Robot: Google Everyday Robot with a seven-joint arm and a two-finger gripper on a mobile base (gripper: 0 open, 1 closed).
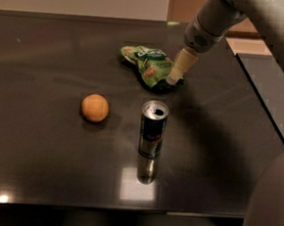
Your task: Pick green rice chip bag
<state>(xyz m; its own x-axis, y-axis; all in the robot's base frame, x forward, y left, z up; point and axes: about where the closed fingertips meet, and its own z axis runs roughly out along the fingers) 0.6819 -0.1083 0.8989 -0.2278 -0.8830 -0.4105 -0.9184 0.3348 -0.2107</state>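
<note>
A: Layout, left to right?
B: Orange ball left on dark table. Green rice chip bag far centre, crumpled, lying flat. Drink can upright, nearer, right of ball.
A: Gripper?
B: Gripper at bag's right edge, angled down from far right. Wide or narrow: cannot tell.

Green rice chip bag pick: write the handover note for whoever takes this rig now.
Gripper: at the right end of the green rice chip bag, low over it; no grasp evident.
Bag: lies crumpled on the dark table, behind the upright drink can; orange ball left of the can.
Under way: approach. Left: grasp and lift the bag.
</note>
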